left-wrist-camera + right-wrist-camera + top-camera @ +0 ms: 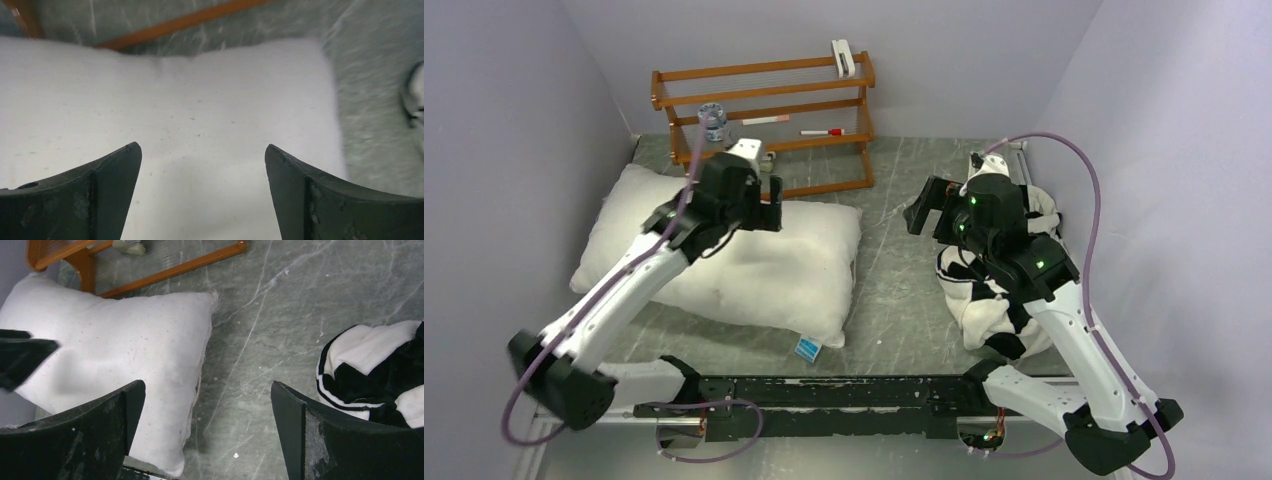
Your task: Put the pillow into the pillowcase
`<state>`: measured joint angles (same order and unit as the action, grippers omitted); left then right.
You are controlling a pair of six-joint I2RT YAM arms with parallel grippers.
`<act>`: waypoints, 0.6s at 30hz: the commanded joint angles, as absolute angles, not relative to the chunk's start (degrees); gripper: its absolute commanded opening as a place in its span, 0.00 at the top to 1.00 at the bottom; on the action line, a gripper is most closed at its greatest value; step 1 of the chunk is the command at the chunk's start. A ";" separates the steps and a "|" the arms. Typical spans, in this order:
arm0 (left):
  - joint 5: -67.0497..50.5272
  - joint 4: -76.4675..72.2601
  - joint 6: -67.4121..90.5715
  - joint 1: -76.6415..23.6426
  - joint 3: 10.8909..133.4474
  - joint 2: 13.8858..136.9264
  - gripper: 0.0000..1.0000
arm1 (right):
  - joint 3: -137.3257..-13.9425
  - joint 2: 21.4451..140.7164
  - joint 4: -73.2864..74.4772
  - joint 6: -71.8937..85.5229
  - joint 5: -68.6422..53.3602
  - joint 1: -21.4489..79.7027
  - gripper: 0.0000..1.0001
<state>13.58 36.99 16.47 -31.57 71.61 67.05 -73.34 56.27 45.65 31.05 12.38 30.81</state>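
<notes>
The white pillow lies flat on the left half of the table, a small blue-and-white tag at its near right corner. My left gripper hovers over the pillow's far part, jaws wide open and empty; the left wrist view shows plain white pillow between the fingers. The black-and-white checkered pillowcase sits bunched at the right, partly hidden under my right arm. My right gripper is open and empty above bare table between pillow and pillowcase.
A wooden rack stands at the back, holding a bottle, markers and a white object. Grey walls close in left, right and behind. The marbled table shows between the pillow and the pillowcase.
</notes>
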 commanded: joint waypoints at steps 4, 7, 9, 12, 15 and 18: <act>19.32 40.92 18.66 -32.29 66.90 82.21 0.04 | -69.56 55.11 43.58 34.16 12.99 30.40 0.00; 15.76 36.49 17.81 -33.63 63.67 85.53 0.19 | -65.78 55.98 38.08 37.30 12.72 30.45 0.00; 11.09 33.65 16.80 -34.49 62.25 85.88 0.57 | -64.23 57.83 37.35 40.74 17.66 30.38 0.00; 4.27 29.71 16.73 -36.51 61.92 82.75 0.89 | -62.42 61.33 35.98 42.01 27.51 30.33 0.00; -4.57 24.88 18.08 -37.87 62.77 77.83 0.95 | -60.56 65.38 35.59 42.04 35.78 28.59 0.00; -10.75 23.33 21.01 -38.32 65.55 75.93 0.95 | -60.09 70.14 38.00 42.02 38.61 23.62 0.00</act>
<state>6.83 29.17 16.78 -35.77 63.09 78.87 -60.95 66.00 37.56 40.42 28.16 28.67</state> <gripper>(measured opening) 0.070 0.997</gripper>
